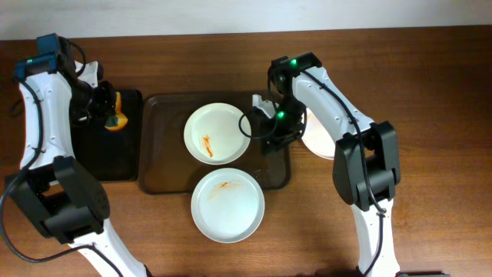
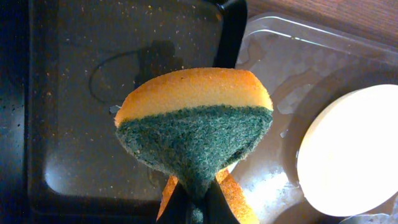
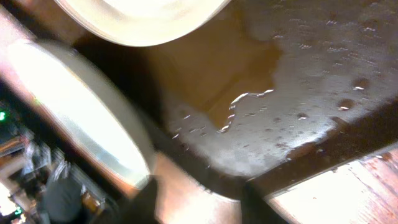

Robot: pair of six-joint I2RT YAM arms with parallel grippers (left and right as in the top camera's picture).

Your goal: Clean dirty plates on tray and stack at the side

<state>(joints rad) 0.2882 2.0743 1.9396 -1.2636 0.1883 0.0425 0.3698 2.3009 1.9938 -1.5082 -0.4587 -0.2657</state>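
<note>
Left gripper (image 2: 194, 202) is clamped on the sponge (image 2: 194, 124) over the black tray (image 1: 96, 158), left of the tray (image 1: 161, 165). Right gripper (image 1: 273, 129) is at the tray's right end beside the smeared plate (image 1: 217, 133); its jaws look apart and empty, but the view is blurry. Second plate (image 1: 227, 206) overhangs the tray's front edge, and the third plate (image 1: 321, 145) is right of the tray. Likely step: wiping about to start. Next move: grip the second plate and shift it back onto the tray.

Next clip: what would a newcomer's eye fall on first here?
The orange-and-green sponge stands out first, pinched in the jaws of the left gripper above the black tray. Next come two white plates with orange smears: one sits on the brown tray, the other overlaps its front edge.
</note>
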